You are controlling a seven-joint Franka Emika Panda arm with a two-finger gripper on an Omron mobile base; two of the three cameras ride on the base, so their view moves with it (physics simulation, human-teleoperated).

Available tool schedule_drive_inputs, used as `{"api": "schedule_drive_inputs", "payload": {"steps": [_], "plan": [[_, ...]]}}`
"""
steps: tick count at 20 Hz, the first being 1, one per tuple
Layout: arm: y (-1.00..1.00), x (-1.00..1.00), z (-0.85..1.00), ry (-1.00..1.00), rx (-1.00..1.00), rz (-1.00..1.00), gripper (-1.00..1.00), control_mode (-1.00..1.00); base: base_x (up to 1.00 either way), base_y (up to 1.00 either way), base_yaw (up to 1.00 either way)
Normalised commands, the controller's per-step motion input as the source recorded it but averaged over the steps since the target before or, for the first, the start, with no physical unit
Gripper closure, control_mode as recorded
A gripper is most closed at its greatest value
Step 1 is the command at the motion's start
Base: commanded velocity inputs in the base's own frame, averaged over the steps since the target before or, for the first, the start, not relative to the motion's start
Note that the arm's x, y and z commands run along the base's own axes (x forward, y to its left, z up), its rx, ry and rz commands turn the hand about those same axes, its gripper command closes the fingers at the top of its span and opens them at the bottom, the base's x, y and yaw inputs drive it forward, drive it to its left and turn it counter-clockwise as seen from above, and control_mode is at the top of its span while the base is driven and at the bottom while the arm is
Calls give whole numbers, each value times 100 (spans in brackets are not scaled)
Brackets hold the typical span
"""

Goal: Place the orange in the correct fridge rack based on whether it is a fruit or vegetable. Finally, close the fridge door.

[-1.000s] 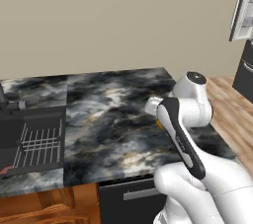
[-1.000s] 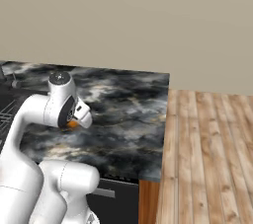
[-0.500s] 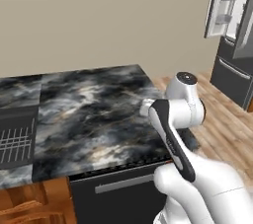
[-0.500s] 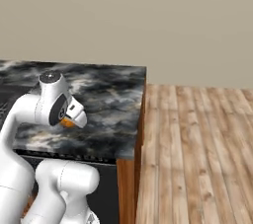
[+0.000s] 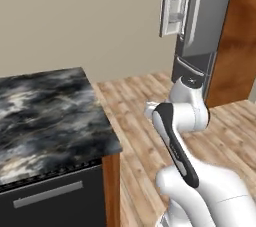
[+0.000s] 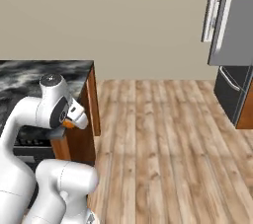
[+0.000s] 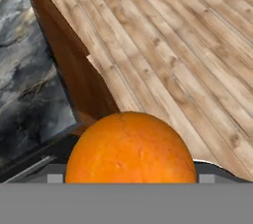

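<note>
We turned our base right: worktop (image 5: 45,116) slid to the left, sink gone, & the fridge (image 6: 232,25) w/ open door came in.

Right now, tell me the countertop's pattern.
The countertop is black marble with grey-white swirls, clearest in the left base view.

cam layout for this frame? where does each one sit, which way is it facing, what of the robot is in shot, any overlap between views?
Left base view: behind the arm's left, facing forward-down over the counter and wood floor toward the fridge; white arm at lower right.
Right base view: behind its right, facing the same floor and fridge; arm at lower left, the orange peeking at the gripper.
Hand view: on the hand, looking down past the orange at floor and counter corner.
Shared: counter, floor; both base views share the fridge with its open door.
</note>
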Motion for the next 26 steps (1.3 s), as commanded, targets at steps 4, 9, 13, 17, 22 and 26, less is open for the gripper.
{"api": "schedule_drive_inputs", "payload": {"steps": [4, 9, 13, 17, 22, 26], "plan": [[0, 0, 0, 0, 0, 0, 100, 100, 47, -100, -8], [0, 0, 0, 0, 0, 0, 100, 100, 75, -100, -1], [0, 0, 0, 0, 0, 0, 100, 100, 99, -98, 0], [0, 0, 0, 0, 0, 0, 100, 100, 100, -63, 0], [0, 0, 0, 0, 0, 0, 100, 100, 100, -20, -1], [0, 0, 0, 0, 0, 0, 100, 100, 100, 13, -10]]}}
